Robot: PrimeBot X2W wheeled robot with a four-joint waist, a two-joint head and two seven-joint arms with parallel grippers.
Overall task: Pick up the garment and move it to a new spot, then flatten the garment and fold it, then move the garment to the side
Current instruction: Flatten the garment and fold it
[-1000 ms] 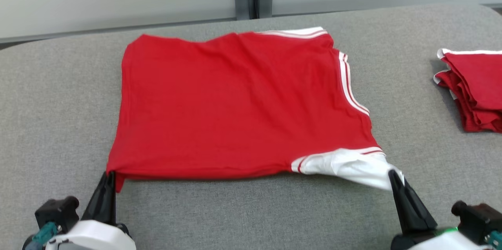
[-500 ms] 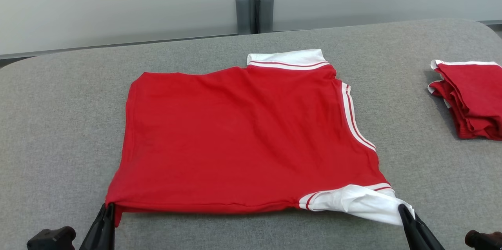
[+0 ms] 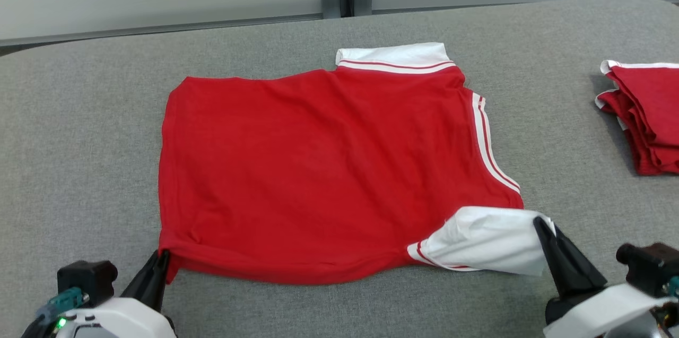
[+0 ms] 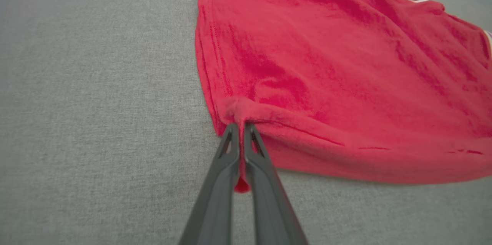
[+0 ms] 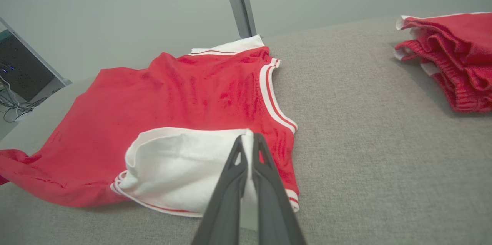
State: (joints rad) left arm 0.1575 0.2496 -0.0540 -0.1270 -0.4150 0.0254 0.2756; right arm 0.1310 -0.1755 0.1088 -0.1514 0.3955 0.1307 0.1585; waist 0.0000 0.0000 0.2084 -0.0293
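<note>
Sleeve (image 3: 480, 240) drawn inward, left gripper (image 3: 163, 256) and right gripper (image 3: 540, 223) pinching garment (image 3: 318, 168), pile (image 3: 650, 115) cropped

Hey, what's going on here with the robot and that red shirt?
The robot has a red garment spread mostly flat on the grey table. Its left pincer is shut on the garment's near left corner. Its right pincer is shut on the white flap at the near right, which is turned in over the red cloth. A pile of folded red garments lies off to the right, apart from it.
</note>
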